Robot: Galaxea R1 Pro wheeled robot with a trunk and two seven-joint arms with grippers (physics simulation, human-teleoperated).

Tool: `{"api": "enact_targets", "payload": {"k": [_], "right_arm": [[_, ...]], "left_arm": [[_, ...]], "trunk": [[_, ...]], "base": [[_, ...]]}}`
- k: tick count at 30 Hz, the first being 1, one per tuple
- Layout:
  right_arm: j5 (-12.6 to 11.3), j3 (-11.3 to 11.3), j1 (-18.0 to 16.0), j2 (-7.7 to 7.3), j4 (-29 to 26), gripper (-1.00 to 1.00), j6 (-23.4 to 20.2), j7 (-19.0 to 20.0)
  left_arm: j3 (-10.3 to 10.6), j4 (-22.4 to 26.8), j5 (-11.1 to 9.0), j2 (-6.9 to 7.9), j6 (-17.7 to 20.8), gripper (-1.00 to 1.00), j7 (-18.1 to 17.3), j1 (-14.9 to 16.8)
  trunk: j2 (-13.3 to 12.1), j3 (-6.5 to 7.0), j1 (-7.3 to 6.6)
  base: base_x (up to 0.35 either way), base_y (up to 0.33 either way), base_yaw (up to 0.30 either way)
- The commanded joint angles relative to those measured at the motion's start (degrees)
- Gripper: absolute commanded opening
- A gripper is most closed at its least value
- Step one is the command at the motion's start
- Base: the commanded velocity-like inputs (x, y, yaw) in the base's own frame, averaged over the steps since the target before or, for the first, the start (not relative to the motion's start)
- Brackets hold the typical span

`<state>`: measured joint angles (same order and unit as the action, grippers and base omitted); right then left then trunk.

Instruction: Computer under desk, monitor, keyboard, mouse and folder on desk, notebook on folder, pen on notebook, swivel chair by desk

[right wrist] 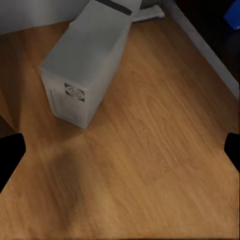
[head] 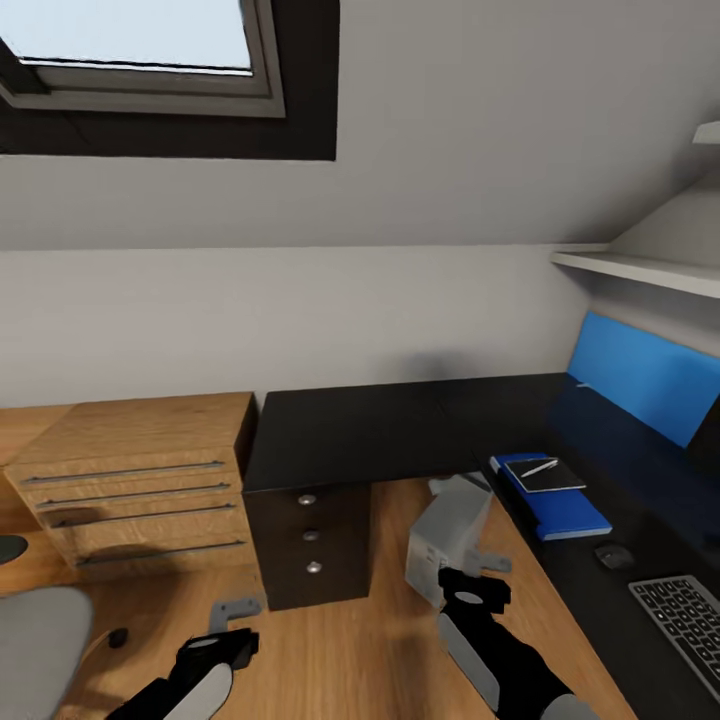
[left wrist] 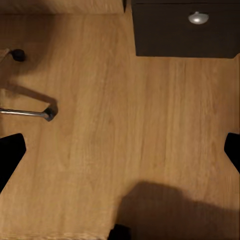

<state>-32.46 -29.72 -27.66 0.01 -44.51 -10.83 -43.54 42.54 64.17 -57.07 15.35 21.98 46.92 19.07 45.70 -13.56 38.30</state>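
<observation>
The black desk point(head: 400, 430) bears the blue folder point(head: 565, 512), with the dark notebook point(head: 547, 477) on it and the pale pen point(head: 539, 467) on the notebook. Toward me lie the mouse point(head: 613, 556) and the keyboard point(head: 688, 618). A dark edge that looks like the monitor point(head: 708, 440) is cut off at the right. The grey computer point(head: 448, 535) point(right wrist: 85, 65) rests on the floor in the desk's inner angle. My right gripper point(head: 486, 566) point(right wrist: 120, 150) hovers open just short of it. My left gripper point(head: 234, 610) point(left wrist: 120, 150) hangs open over bare floor near the swivel chair point(head: 35, 640).
The desk's dark drawer unit point(head: 310, 540) point(left wrist: 185, 30) stands ahead of my left gripper. Light oak drawers point(head: 130, 490) sit left of it. A chrome chair leg point(left wrist: 25, 113) and a caster point(left wrist: 18, 54) lie close by. White shelves point(head: 640, 265) hang over the blue back panel point(head: 640, 375).
</observation>
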Motion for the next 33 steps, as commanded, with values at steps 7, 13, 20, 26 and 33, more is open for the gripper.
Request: {"api": "enact_targets", "payload": {"k": [7,13,20,26,33], "right_arm": [[-0.2,-9.9,-0.1,0.01,8.3,1.0,7.5,1.0],[0.6,-11.0,-0.8,1.39,8.4,1.0,9.4,1.8],[1.4,-10.4,-1.0,1.67,6.1,1.0,7.3,0.2],[1.4,-10.7,-1.0,1.82,4.2,1.0,7.2,0.0],[1.4,-10.6,-1.0,1.77,2.5,1.0,7.4,0.0]], "left_arm": [[1.1,-10.8,-0.3,-0.29,-4.9,1.0,-0.1,0.1],[0.2,-11.3,0.1,-1.98,-6.2,1.0,-1.9,0.0],[-2.0,-9.1,0.1,-0.91,-4.3,1.0,-4.1,0.0],[-3.6,-7.1,-0.2,-0.59,-4.1,1.0,-6.1,0.0],[-3.6,-4.9,0.1,-0.58,-4.2,1.0,-8.3,0.0]], "trunk": [[0.1,-0.09,0.01],[0.1,-0.09,0.01],[0.1,-0.09,0.01],[0.1,-0.09,0.01],[0.1,-0.09,0.01]], "base": [[-0.031,0.029,0.0],[-0.002,0.001,0.0],[0.0,0.0,0.0],[-0.154,0.0,0.0],[-0.072,0.0,-0.075]]}}
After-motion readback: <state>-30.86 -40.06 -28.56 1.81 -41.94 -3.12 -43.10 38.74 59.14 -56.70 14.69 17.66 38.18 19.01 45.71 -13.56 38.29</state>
